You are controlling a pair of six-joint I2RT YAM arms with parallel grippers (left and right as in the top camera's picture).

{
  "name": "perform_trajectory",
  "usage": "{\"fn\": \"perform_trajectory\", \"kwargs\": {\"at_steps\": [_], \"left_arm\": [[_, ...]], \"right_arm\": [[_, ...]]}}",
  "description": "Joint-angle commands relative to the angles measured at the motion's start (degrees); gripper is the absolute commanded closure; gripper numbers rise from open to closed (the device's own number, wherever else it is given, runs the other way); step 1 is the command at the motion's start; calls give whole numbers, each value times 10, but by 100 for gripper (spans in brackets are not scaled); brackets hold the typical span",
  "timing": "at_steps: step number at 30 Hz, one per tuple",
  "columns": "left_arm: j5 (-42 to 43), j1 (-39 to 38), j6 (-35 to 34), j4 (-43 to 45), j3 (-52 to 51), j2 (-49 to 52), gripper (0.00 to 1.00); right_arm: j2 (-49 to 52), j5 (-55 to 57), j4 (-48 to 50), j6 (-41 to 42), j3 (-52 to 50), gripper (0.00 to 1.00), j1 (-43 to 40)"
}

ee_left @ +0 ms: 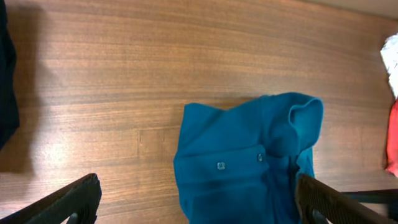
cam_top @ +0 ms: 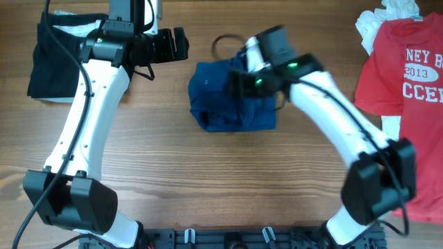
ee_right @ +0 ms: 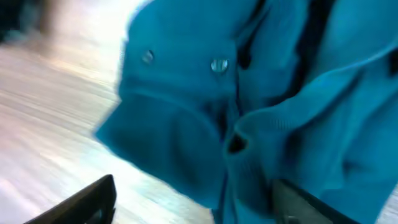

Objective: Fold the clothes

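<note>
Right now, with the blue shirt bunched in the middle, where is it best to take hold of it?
Probably at the raised collar fold of the blue shirt, coming from above: it puckers off the wood, so the right fingers can close on both sides. The buttoned front lies flat and gives no edge.

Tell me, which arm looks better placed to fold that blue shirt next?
Right, most likely. The right gripper hangs over the blue shirt, its wrist camera filled with fabric. The left gripper sits open off to the side, near the black garment, bare table between it and the shirt.
</note>
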Motion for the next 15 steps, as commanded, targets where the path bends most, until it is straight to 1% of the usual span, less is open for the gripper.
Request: {"fn": "perform_trajectory", "kwargs": {"at_steps": [1, 3, 4, 5, 7, 8, 9, 15], "left_arm": [[0, 2, 23, -14, 4, 10, 0], [0, 2, 22, -18, 4, 10, 0], [0, 2, 23, -20, 4, 10, 0], [-4, 2, 22, -23, 4, 10, 0], [-12, 2, 22, -26, 4, 10, 0], [-12, 2, 22, -27, 4, 10, 0], [-12, 2, 22, -29, 4, 10, 0], [-12, 2, 22, -35, 4, 10, 0]], "right_arm": [[51, 125, -2, 16, 9, 47, 22], [58, 160, -10, 45, 9, 48, 18], [60, 172, -15, 47, 9, 51, 13], [61, 178, -20, 48, 9, 61, 6], [61, 189, -36, 64, 9, 77, -10], [61, 190, -45, 67, 9, 87, -20], [61, 190, -54, 73, 9, 96, -28], [62, 186, -106, 72, 0, 96, -73]]}}
